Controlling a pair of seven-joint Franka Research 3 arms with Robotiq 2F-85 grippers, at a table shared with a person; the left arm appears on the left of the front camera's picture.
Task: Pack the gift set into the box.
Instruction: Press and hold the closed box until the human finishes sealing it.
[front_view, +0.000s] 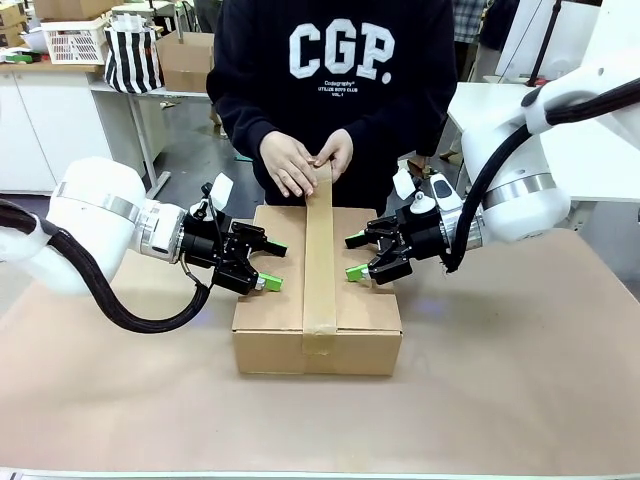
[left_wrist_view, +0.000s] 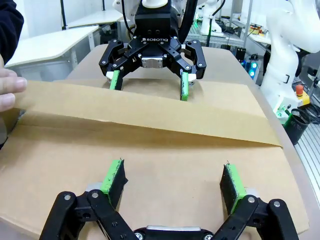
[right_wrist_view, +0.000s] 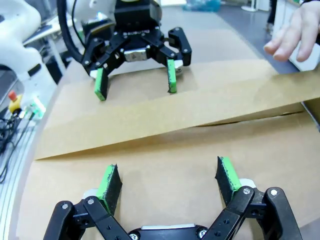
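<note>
- Box (front_view: 300, 320) sits closed at mid-worktop (front_view: 520, 380), between the two arms, short side facing the camera.
- Strip of brown tape (front_view: 319, 260) runs along the centre seam, from the far edge over the top and down the near face.
- Person's hands (front_view: 305, 160) hold the tape's far end, raised above the box's far edge; the strip lifts off the lid there.
- Left gripper (front_view: 266, 266) is over the box's left half; fingers (left_wrist_view: 114, 176) spread apart, grasping nothing, pads just above the cardboard.
- Right gripper (front_view: 355, 255) is over the right half; fingers (right_wrist_view: 229, 172) likewise spread and unloaded.
- Grippers face each other across the tape.
</note>
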